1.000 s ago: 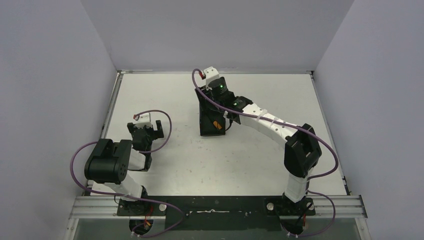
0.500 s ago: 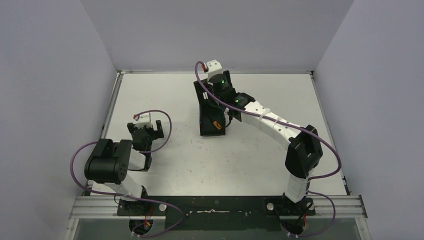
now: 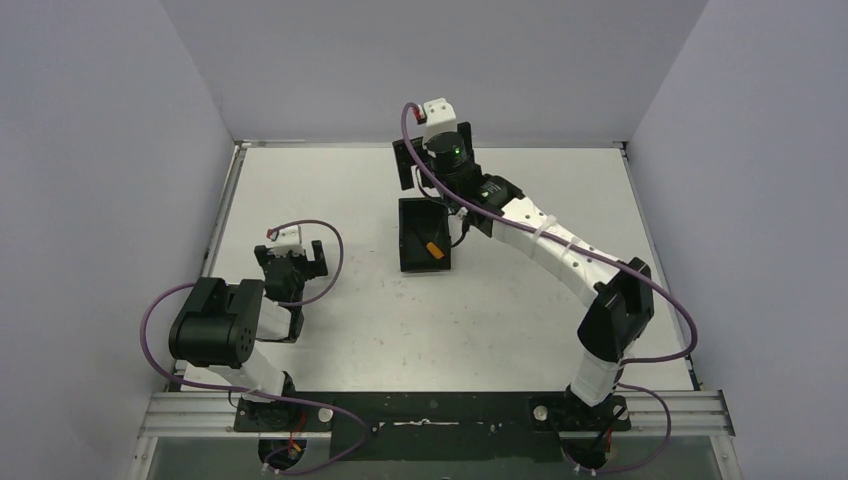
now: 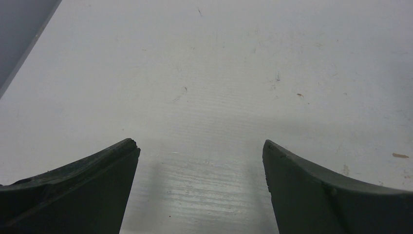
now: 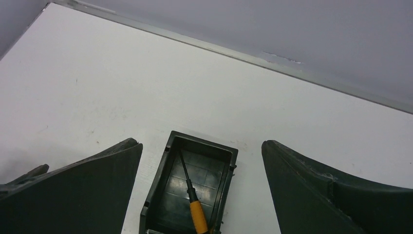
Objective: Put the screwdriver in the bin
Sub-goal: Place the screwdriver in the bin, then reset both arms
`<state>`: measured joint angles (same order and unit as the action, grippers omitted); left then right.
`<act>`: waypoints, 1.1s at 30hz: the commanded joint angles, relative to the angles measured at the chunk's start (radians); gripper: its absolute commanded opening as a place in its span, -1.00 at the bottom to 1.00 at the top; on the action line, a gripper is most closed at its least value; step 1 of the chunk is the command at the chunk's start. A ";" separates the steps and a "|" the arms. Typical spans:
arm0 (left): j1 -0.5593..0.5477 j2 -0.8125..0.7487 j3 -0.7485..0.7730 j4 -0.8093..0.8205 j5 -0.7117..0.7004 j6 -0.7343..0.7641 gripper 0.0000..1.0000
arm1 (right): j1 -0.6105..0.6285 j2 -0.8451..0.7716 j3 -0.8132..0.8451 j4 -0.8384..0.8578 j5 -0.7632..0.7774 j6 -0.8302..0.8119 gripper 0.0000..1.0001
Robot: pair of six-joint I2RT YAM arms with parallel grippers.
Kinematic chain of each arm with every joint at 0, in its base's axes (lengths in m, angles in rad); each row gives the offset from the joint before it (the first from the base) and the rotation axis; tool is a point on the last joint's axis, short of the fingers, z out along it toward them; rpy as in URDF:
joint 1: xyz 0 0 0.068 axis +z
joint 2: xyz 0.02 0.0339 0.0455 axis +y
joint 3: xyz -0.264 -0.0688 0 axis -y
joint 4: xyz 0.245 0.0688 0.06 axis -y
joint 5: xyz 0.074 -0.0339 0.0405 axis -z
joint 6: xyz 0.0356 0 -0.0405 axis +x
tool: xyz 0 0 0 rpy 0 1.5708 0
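**A:** What did the bin look like?

**B:** The bin (image 5: pixel 203 141) was black plastic, rectangular and low-walled, with a faint grid on its glossy floor. It sat on the table (image 3: pixel 330 190), past the middle.

**A:** And the screwdriver?

**B:** The screwdriver (image 5: pixel 195 207) lay flat inside the bin. Its stubby orange handle was at the near end and its thin dark shaft slanted toward the far wall.

**A:** The grippers?

**B:** The right gripper (image 5: pixel 199 146) hung above the bin with its dark, tapered fingers spread wide, holding nothing. The left gripper (image 4: pixel 199 146) was also spread and empty, low over bare table well to the left.

**A:** The surface?

**B:** It was matte white, with fine scratches and small specks. Plain pale grey walls (image 3: pixel 420 60) closed in three sides, and a metal strip ran along the far edge.
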<state>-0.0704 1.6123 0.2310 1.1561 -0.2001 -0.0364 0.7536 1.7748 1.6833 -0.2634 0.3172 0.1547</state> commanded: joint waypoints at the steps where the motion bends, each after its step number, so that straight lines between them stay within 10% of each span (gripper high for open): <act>1: -0.002 -0.001 0.024 0.053 0.011 0.007 0.94 | -0.035 -0.083 0.053 0.016 -0.025 -0.038 1.00; 23: -0.002 -0.001 0.024 0.053 0.012 0.006 0.94 | -0.548 -0.305 -0.038 -0.030 -0.438 -0.107 1.00; 33: -0.002 -0.002 0.024 0.054 0.011 0.006 0.94 | -0.652 -0.295 0.018 -0.114 -0.371 -0.147 1.00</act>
<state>-0.0704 1.6123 0.2310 1.1561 -0.2001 -0.0364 0.1127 1.4994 1.6588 -0.3744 -0.0540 0.0288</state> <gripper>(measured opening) 0.971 0.999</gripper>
